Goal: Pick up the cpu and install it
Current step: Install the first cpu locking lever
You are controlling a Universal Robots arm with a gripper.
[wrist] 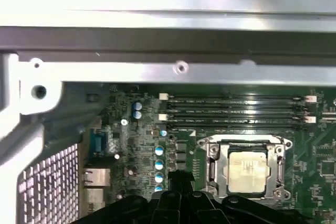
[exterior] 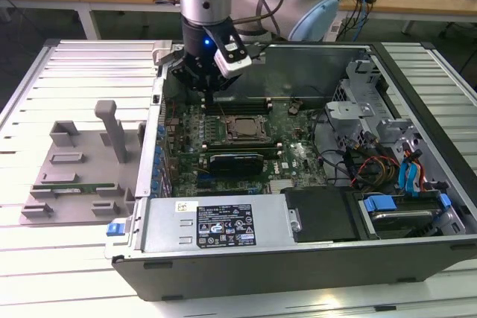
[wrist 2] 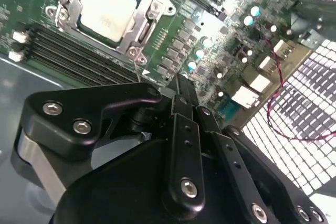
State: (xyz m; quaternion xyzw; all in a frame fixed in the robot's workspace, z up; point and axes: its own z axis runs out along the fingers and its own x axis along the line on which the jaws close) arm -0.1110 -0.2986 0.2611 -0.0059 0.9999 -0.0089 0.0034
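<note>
The cpu [exterior: 243, 129] lies flat in its socket in the middle of the green motherboard, its pale metal top facing up inside the metal socket frame. Both wrist views show the cpu [wrist 2: 107, 9] [wrist: 247, 169] seated there. My gripper [exterior: 212, 88] hangs over the board's far edge, a little toward the exterior view's left of the socket and apart from the chip. The black fingers [wrist 2: 181, 90] meet at one tip with nothing between them. In the first wrist view the gripper [wrist: 180, 176] points at the board beside the socket.
The open computer case has a power supply [exterior: 216, 223] at the front and a drive cage with cables [exterior: 387, 161] on the exterior view's right. Empty memory slots [wrist: 236, 111] run beside the socket. A grey fixture tray [exterior: 52, 158] holding a green memory stick [exterior: 71, 188] lies outside the case.
</note>
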